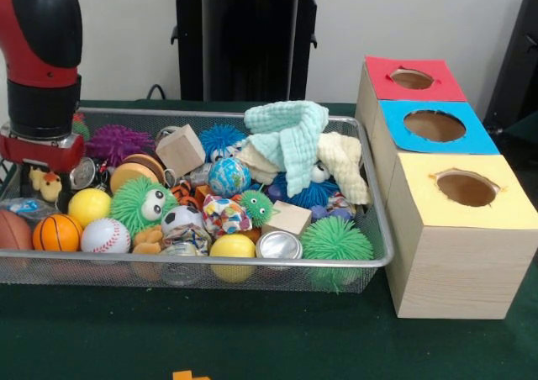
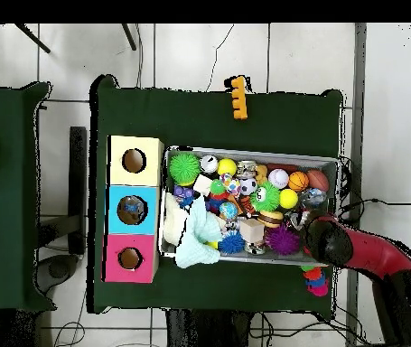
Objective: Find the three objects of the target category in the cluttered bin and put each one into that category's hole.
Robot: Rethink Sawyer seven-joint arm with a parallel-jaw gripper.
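The cluttered bin point(image 1: 380, 229) is a silver wire-mesh basket heaped with toys: an orange basketball point(image 1: 57, 232), a baseball point(image 1: 105, 235), yellow balls point(image 1: 88, 205), a green fuzzy toy with eyes point(image 1: 141, 203), wooden blocks point(image 1: 180, 150), a mint cloth point(image 1: 290, 136) and a green spiky ball point(image 1: 336, 241). Beside it stand three wooden boxes with holes: red point(image 1: 412, 79), blue point(image 1: 435, 126) and yellow point(image 1: 466, 188). My arm's wrist point(image 1: 40, 140) hangs low over the bin's left end. The gripper under it is partly in view. In the overhead view the arm point(image 2: 326, 239) covers the bin's point(image 2: 254, 152) right near corner.
An orange toy point(image 1: 189, 375) lies on the green table in front of the bin, and shows in the overhead view point(image 2: 237, 98). A stack of colourful pieces point(image 2: 315, 282) sits just outside the bin by my arm. The black pedestal point(image 1: 248, 35) stands behind the bin.
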